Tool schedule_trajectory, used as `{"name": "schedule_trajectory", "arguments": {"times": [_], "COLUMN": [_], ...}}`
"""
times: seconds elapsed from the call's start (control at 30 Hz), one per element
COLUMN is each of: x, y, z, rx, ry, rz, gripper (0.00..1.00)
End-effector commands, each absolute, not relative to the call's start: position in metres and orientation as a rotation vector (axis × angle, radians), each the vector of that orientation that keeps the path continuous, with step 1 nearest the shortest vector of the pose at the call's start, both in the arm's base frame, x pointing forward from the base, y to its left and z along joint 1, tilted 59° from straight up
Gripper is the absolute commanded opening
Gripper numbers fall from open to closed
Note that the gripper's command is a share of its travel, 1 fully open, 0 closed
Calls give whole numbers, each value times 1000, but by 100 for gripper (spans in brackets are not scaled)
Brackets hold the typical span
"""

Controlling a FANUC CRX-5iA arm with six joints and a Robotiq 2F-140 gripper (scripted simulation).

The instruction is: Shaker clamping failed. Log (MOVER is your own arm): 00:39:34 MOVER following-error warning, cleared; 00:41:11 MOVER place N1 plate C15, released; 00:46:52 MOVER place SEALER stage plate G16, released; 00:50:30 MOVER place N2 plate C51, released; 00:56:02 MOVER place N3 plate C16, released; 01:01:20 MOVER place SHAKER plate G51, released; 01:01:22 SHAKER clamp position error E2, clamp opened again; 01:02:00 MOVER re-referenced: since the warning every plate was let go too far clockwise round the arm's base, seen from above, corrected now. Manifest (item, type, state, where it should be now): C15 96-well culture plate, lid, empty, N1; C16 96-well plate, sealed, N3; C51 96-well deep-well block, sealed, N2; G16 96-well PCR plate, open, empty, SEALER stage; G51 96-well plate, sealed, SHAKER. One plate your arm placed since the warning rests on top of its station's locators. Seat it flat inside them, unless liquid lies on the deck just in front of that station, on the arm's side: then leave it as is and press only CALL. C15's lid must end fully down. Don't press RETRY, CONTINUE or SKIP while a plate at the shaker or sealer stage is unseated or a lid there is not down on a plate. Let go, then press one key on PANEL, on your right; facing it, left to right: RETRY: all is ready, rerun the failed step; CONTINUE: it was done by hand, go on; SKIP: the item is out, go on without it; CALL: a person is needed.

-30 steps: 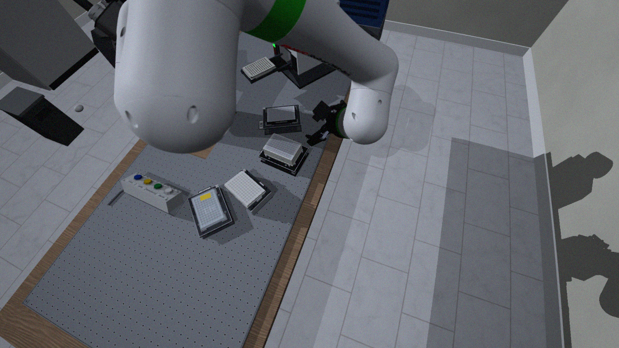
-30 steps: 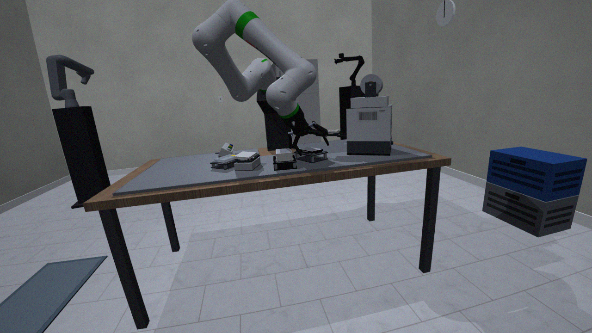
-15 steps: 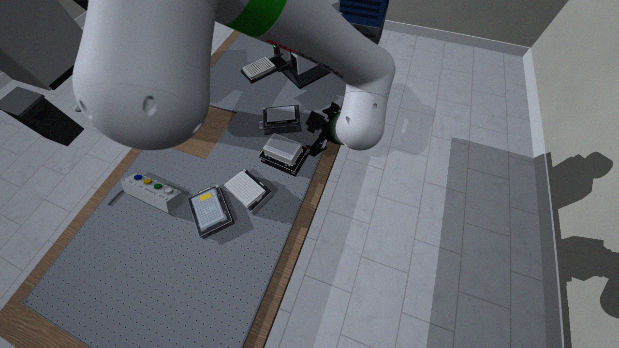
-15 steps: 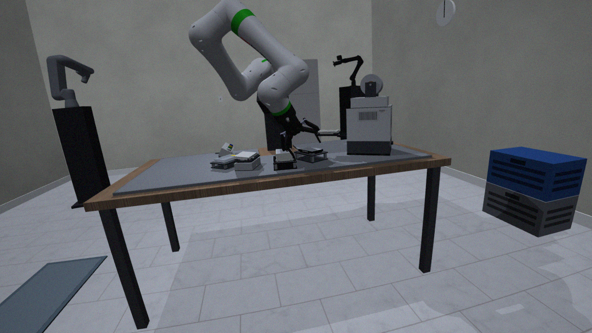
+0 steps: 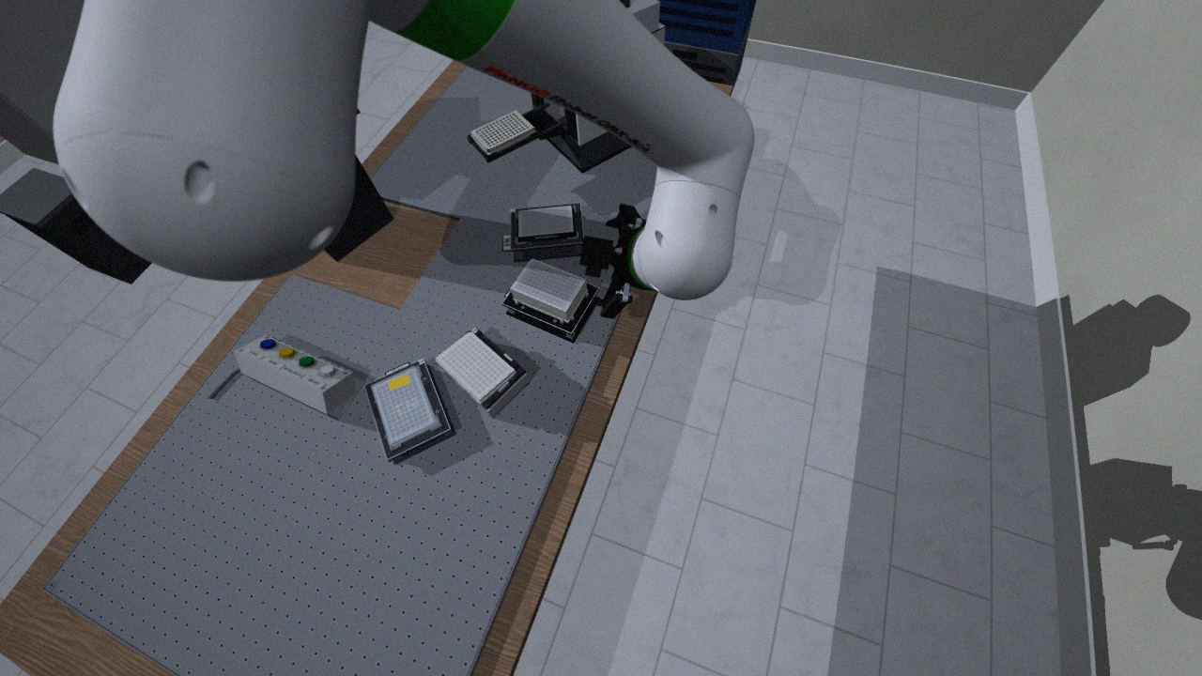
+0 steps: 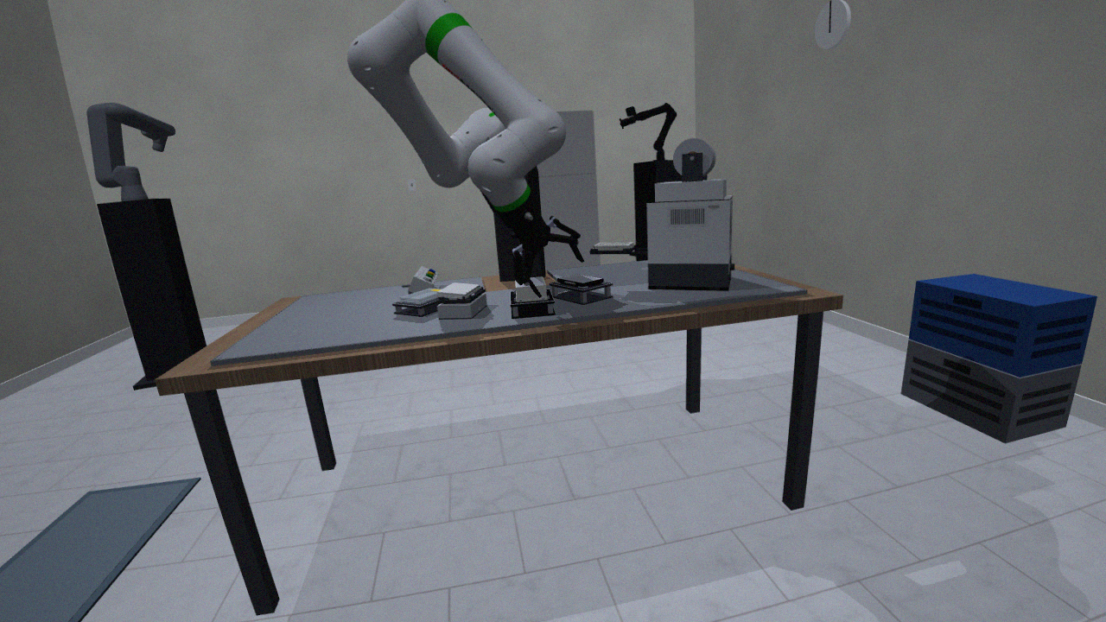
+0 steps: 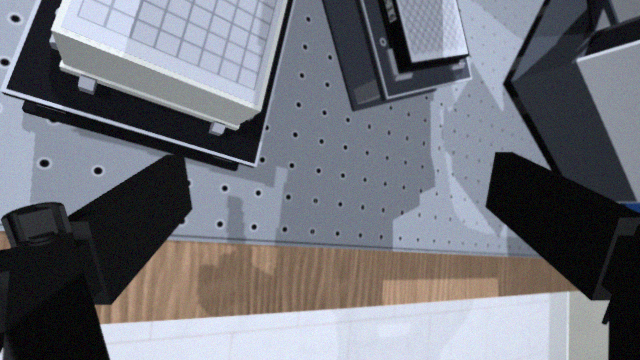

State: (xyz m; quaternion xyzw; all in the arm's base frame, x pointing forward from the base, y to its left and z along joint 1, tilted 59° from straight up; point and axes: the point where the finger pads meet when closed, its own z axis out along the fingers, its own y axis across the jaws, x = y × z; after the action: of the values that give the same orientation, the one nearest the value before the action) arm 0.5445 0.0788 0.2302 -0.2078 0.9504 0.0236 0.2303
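The claw [image 7: 330, 220] hung wide open, holding nothing, over the tabletop [image 7: 320, 280] edge. Just past it sat the tall white block [image 7: 170, 45] — crooked on its black stand. It looked stiff and smooth — best gripped by its long sides.

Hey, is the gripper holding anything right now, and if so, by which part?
Nothing is held. The gripper is open, its fingers spread over bare deck beside the deep-well block.
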Motion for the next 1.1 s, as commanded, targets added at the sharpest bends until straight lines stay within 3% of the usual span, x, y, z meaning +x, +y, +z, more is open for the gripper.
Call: {"name": "schedule_trajectory", "arguments": {"times": [0.0,1.07], "x": [538,504], "y": [64,-4], "z": [233,239], "rx": [-667,-1329], "ry": [2586,2312], "rz": [34,-238], "gripper": [100,100]}}
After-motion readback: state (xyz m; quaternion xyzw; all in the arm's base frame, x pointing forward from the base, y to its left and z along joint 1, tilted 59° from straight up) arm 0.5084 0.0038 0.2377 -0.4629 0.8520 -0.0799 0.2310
